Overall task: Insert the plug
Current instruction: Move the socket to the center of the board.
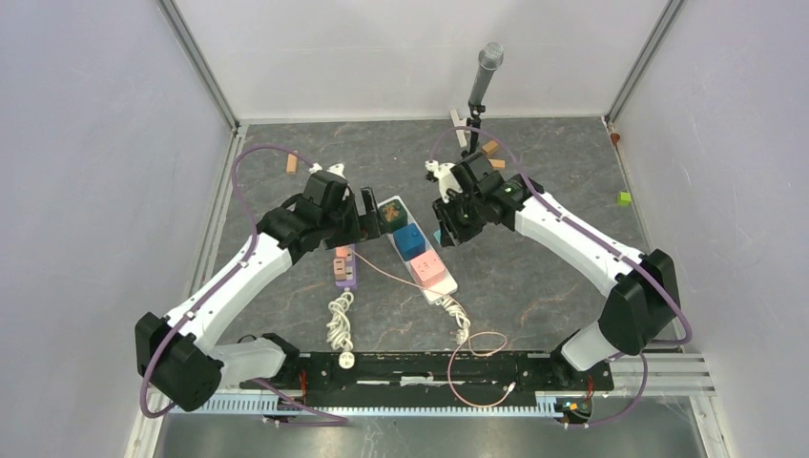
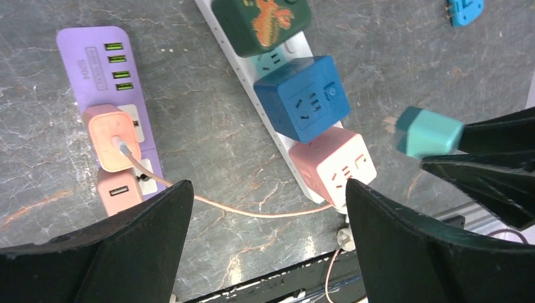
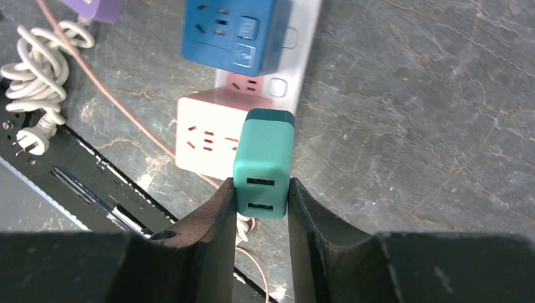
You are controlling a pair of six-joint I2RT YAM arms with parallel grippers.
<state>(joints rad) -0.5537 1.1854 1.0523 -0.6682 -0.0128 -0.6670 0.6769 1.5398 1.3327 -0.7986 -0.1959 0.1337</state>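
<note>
Robotics lab test cell. White panel walls [image 1: 401, 48], aluminium frame posts [image 1: 202, 67] enclose grey stone-pattern tabletop [image 1: 553, 181]. Microphone on stand [image 1: 489, 57] at far edge. Left arm [image 1: 238, 277], right arm [image 1: 572, 239] bolted to black rail [image 1: 420, 367] at near edge.

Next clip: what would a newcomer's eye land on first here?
The teal plug pinched in the right gripper, held in the air close to the pink cube adapter on the white power strip mid-table. Next, the blue cube adapter plugged into that strip, and the purple power strip to its left, with the left gripper hovering open nearby.
</note>
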